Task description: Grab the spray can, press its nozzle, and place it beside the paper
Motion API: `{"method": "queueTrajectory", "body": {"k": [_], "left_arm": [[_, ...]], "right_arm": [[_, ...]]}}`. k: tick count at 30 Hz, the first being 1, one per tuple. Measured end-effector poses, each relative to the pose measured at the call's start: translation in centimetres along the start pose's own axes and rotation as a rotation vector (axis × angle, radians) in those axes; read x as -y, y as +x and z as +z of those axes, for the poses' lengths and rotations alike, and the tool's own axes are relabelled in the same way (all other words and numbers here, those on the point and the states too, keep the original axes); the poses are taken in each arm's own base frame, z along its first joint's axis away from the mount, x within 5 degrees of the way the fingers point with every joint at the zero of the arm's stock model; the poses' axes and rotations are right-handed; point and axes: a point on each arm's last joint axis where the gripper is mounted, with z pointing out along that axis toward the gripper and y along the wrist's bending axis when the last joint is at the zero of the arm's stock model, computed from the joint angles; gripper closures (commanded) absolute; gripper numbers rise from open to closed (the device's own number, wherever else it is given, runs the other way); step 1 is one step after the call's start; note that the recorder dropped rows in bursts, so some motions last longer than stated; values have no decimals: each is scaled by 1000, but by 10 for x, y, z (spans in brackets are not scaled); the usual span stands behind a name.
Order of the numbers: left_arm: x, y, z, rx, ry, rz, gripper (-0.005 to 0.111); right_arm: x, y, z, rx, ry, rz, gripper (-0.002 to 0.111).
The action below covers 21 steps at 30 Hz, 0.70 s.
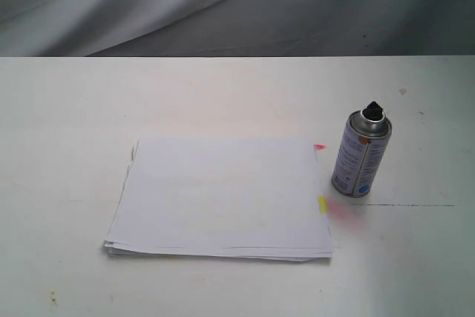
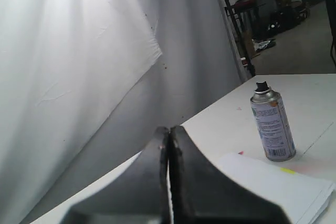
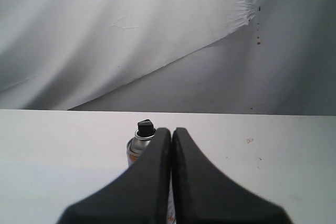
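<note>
The silver-grey spray can (image 1: 361,155) stands upright on the white table, just right of the paper (image 1: 221,197), with its black nozzle (image 1: 372,110) on top. The paper is a flat white stack with a pink tab (image 1: 319,147) and a yellow tab (image 1: 322,204) on its right edge. Neither gripper shows in the exterior view. In the left wrist view the left gripper (image 2: 169,130) is shut and empty, well away from the spray can (image 2: 272,125). The right gripper (image 3: 171,131) is shut and empty too, with the spray can (image 3: 136,149) partly hidden behind its fingers and the nozzle (image 3: 145,127) showing.
A white table (image 1: 82,109) carries everything, with a grey cloth backdrop (image 1: 223,5) behind its far edge. A faint pink stain (image 1: 343,213) and a thin dark line (image 1: 415,205) mark the table near the can's base.
</note>
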Motion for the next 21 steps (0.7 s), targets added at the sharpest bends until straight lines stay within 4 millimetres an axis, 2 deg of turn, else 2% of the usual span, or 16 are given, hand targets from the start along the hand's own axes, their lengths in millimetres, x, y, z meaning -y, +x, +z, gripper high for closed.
{"method": "queueTrajectory", "body": {"k": [5, 10, 15, 21], "left_arm": [[-16, -10, -2, -8, -145, -164, 107], [-22, -24, -3, 21, -176, -308, 107], [-28, -18, -5, -37, -254, -393, 107], [-27, 5, -5, -93, -303, -294, 107]], "right_arm": [[0, 0, 0, 0, 0, 0, 108], [0, 0, 0, 0, 0, 0, 108], [0, 0, 0, 0, 0, 0, 108], [0, 0, 0, 0, 0, 0, 108]]}}
